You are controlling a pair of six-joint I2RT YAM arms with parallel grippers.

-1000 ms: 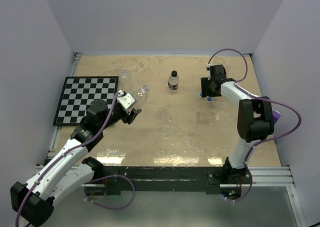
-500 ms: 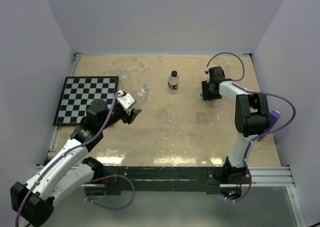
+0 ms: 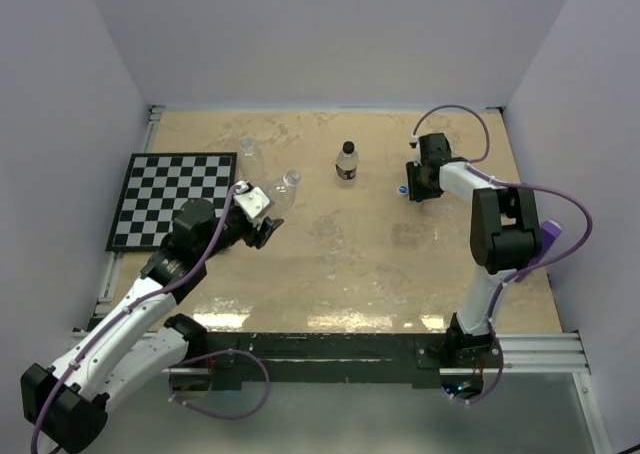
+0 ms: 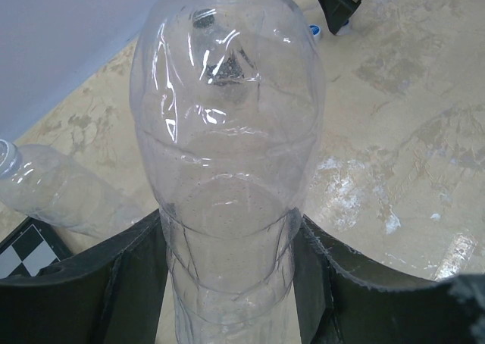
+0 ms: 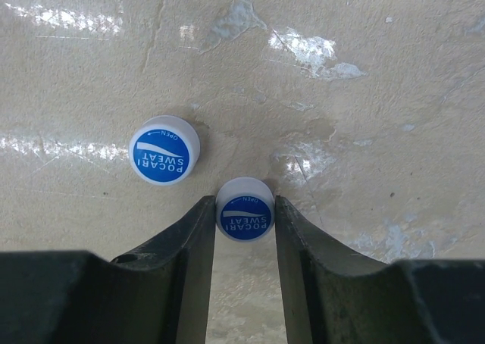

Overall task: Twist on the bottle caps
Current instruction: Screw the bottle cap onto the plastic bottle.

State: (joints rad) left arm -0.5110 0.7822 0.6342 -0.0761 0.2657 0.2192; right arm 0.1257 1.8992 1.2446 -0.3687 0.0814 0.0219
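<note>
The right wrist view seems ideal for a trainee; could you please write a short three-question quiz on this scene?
1. How many blue round plastic caps does the right wrist view show?
2. True or false: the left jaws grip a clear plastic bottle.
3. Between the right jaws sits: A) a blue cap; B) a black cap; C) nothing.
Key: 1) two; 2) true; 3) A.

Pale walls, beige tabletop, perhaps laminate, checkerboard mat
</note>
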